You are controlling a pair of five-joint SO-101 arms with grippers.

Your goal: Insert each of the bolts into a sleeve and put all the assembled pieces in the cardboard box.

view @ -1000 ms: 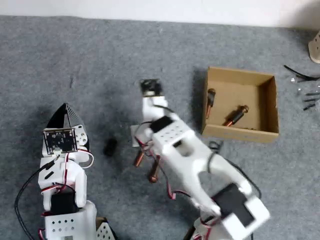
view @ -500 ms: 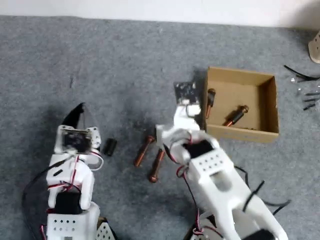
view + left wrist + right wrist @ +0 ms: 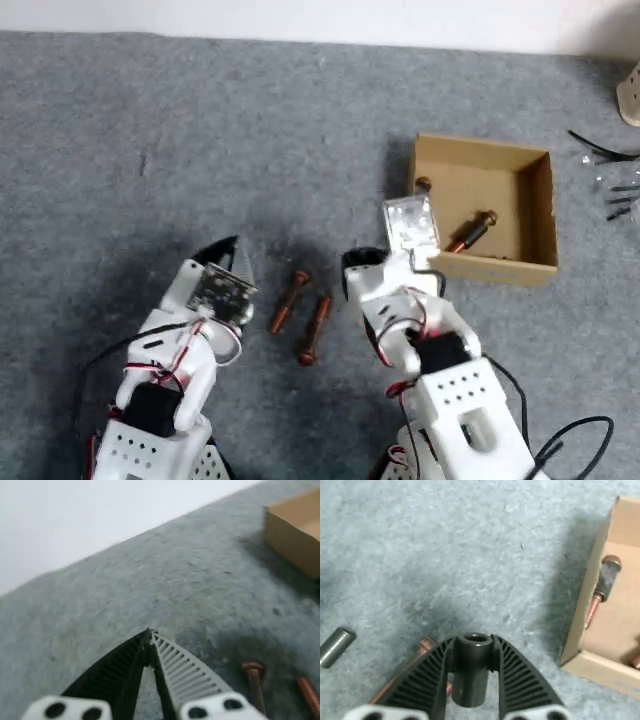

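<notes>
A dark sleeve point(image 3: 472, 672) sits pinched between the right fingers point(image 3: 520, 685), its open end toward their tips. Two copper bolts point(image 3: 287, 302) lie side by side between those and the left fingers point(image 3: 185, 672). A second sleeve point(image 3: 335, 646) lies flat nearby. The cardboard box point(image 3: 481, 266), just beside the right fingers, holds two assembled pieces point(image 3: 470, 232).

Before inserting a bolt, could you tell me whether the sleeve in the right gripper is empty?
Empty: the sleeve in the right gripper shows an open, dark bore.

Soft even light, shadow beside cardboard box point(image 3: 480, 266)
</notes>
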